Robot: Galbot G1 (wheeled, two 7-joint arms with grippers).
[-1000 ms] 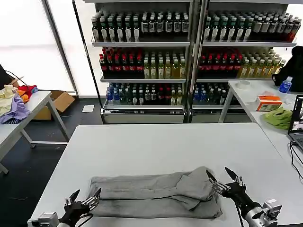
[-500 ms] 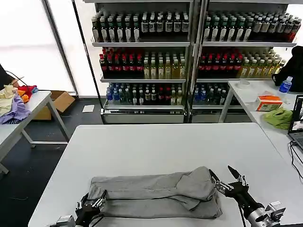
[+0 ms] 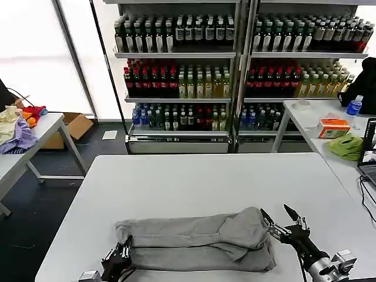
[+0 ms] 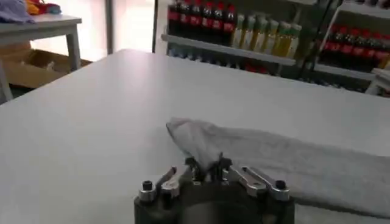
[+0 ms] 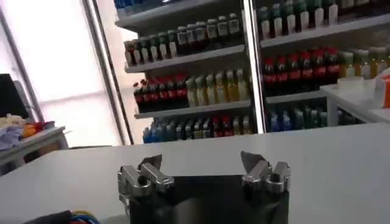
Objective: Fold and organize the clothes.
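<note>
One of the clothes, a light grey one (image 3: 194, 241) folded into a long strip, lies across the near part of the white table (image 3: 205, 182). My left gripper (image 3: 122, 254) sits at the strip's left end, shut on a pinch of the cloth. In the left wrist view the jaws (image 4: 207, 165) meet on the grey fabric (image 4: 280, 164), which runs away from them. My right gripper (image 3: 274, 210) stands open just beside the strip's right end, its fingers spread and holding nothing. In the right wrist view the right gripper (image 5: 201, 159) has only bare tabletop between its fingers.
A side table (image 3: 35, 135) at the left carries purple, yellow and red garments (image 3: 17, 126). The right table (image 3: 317, 117) holds an orange box (image 3: 333, 127), a green cloth (image 3: 346, 145) and a laptop edge. Bottle shelves (image 3: 235, 64) line the back.
My left gripper has moved from just beside the strip's left end down onto it and shut. That end has shifted slightly right. The right gripper has barely moved.
</note>
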